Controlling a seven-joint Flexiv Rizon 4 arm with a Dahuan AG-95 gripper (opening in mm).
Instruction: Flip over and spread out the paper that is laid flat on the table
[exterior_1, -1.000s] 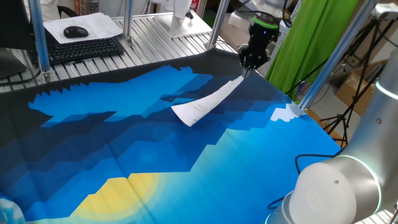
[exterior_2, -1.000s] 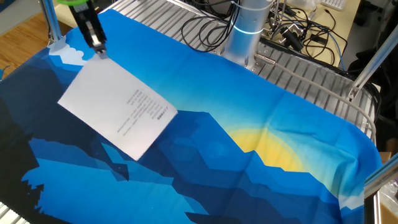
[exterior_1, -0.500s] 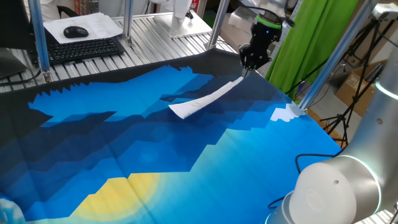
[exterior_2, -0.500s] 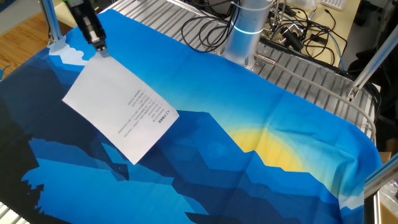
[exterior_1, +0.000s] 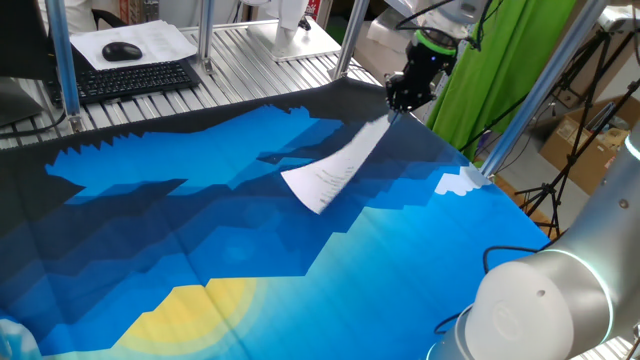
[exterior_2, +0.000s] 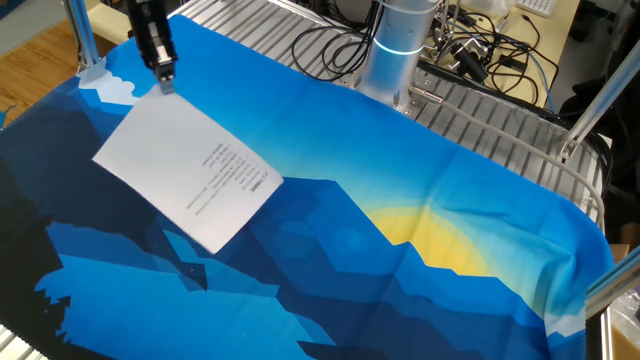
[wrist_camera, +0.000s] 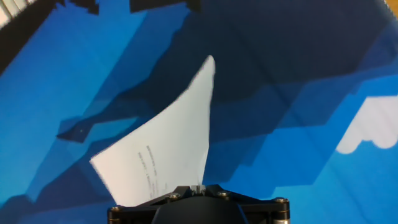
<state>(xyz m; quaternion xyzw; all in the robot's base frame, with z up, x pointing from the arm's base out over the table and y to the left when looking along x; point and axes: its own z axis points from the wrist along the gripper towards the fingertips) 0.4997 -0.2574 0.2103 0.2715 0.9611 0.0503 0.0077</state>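
**Printed sheet held up by one corner above the blue worktop**

The worktop (exterior_1: 250, 260) fills both fixed views, draped in a cloth of jagged blue and navy shapes with a yellow patch (exterior_2: 450, 235) and a small white patch (exterior_1: 460, 183). Behind it runs a ribbed metal bench (exterior_1: 250, 45) carrying a black keyboard (exterior_1: 130, 78) and a mouse (exterior_1: 122, 51) on loose sheets.

The paper (exterior_2: 187, 172) hangs over the dark part of the cloth near the white patch, its printed face turned up, lines of small text showing. One corner is raised highest; the far end droops toward the cloth.

The end effector (exterior_1: 397, 110) has its fingers pressed together on that raised corner, pinching the sheet, as the hand view confirms at the bottom edge (wrist_camera: 198, 188).
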